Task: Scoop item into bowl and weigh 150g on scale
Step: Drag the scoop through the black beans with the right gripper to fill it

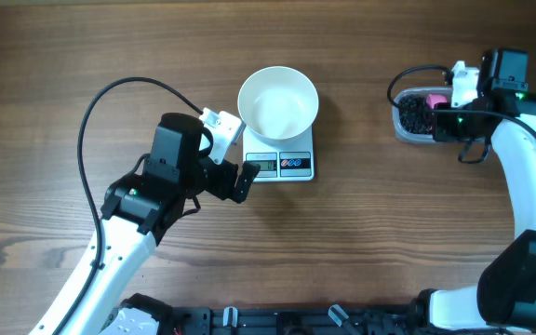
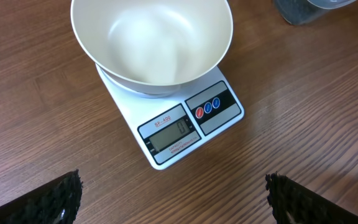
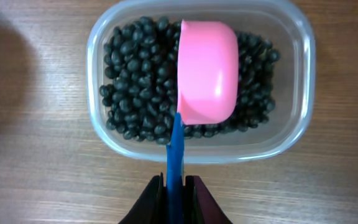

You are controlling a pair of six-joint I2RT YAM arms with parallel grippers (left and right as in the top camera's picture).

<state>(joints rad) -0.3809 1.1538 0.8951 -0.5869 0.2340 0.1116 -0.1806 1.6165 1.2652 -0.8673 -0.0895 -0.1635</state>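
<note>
The white bowl point(image 1: 278, 100) point(image 2: 151, 43) stands on the white scale point(image 1: 280, 164) point(image 2: 188, 127) and holds nothing. My left gripper point(image 1: 235, 156) point(image 2: 173, 202) hovers just left of the scale's front, open wide, with nothing between its fingers point(image 2: 55, 202). At the far right, black beans point(image 3: 135, 74) point(image 1: 415, 113) fill a clear tub point(image 3: 303, 56) point(image 1: 408, 130). My right gripper point(image 3: 176, 186) point(image 1: 445, 110) is shut on the blue handle point(image 3: 176, 149) of a pink scoop point(image 3: 208, 71) point(image 1: 433, 98), whose cup lies over the beans.
Bare wooden table surrounds the scale and the tub. A corner of the tub point(image 2: 309, 9) shows at the top right of the left wrist view. A black cable point(image 1: 110, 98) loops over the table left of the left arm.
</note>
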